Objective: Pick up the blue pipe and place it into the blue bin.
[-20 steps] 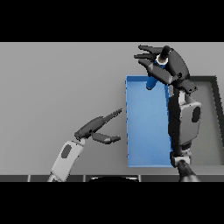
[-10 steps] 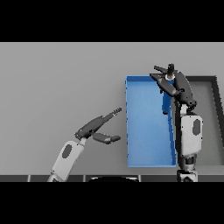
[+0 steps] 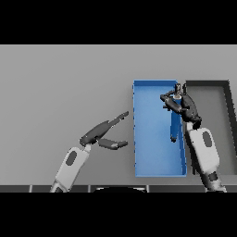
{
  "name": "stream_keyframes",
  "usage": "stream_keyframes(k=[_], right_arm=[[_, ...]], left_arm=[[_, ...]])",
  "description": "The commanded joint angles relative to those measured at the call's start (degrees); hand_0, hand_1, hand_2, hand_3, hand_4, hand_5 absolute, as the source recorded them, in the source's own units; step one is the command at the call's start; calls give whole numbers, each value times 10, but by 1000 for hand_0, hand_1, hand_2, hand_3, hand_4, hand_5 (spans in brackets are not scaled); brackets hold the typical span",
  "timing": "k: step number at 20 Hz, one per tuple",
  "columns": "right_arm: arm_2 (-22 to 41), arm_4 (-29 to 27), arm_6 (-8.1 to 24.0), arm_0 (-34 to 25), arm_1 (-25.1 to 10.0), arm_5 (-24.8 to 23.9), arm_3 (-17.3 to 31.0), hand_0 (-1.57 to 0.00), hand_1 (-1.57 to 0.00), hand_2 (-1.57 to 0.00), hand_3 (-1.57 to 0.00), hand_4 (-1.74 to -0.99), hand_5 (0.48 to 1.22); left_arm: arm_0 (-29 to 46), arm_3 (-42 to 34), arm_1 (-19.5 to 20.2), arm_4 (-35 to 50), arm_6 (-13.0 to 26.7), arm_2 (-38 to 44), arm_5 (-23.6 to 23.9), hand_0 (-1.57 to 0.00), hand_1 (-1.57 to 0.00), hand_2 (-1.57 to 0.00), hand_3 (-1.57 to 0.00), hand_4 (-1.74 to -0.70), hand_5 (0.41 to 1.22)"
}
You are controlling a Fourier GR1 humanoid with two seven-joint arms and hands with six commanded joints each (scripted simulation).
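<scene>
A grey table (image 3: 60, 83) is seen bearing a blue bin (image 3: 152, 162) and, set just beside it and apparently touching, a dark bin (image 3: 227, 111) at the right.

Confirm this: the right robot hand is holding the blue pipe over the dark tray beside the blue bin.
Not quite. The head view shows the right robot hand holding the blue pipe over the blue bin, not over the dark tray beside it.
</scene>
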Motion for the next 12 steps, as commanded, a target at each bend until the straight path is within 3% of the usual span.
stream_keyframes(k=[1, 2, 3, 4, 6, 8, 10, 12], right_arm=[[27, -31, -1, -2, -24, -28, 0, -1571, -1571, -1571, -643, -1641, 1221], [65, -74, 0, -12, -55, -59, 10, -1571, -1571, -1571, -514, -1661, 1221], [98, -121, -1, -18, -82, -88, 16, -1571, -1571, -1571, -411, -1677, 1171], [143, -168, 1, -29, -107, -123, 20, -1571, -1571, -1518, -455, -1626, 1161], [177, -210, 1, -36, -132, -149, 26, -1084, -1025, -987, -291, -1469, 1148], [214, -244, 1, -51, -160, -176, 25, -693, -656, -631, -186, -1370, 1125], [260, -249, 1, -71, -193, -165, 15, -443, -419, -404, -118, -1307, 1068], [328, -235, 1, -101, -236, -147, 13, -283, -268, -258, -75, -1250, 962]], left_arm=[[0, 2, -4, -5, 3, -4, 3, 1, 1, 1, 1, -920, 484], [2, -4, -2, -3, 0, -3, 4, 1, 1, 1, 1, -919, 486], [1, -7, 0, -2, 0, -2, 2, 1, 1, 1, 1, -918, 489], [4, -6, -1, -2, -3, -4, 2, 1, 1, 1, 1, -920, 491], [1, -8, -4, -1, 4, -3, 4, 1, 1, 1, 1, -921, 493], [4, -11, -5, -1, 7, -6, 4, 1, 1, 1, 1, -924, 493], [2, -6, 0, 2, 9, 1, 3, 1, 1, 1, 1, -926, 494], [7, -12, 2, 5, 3, 0, -1, 1, 1, 1, 1, -926, 494]])
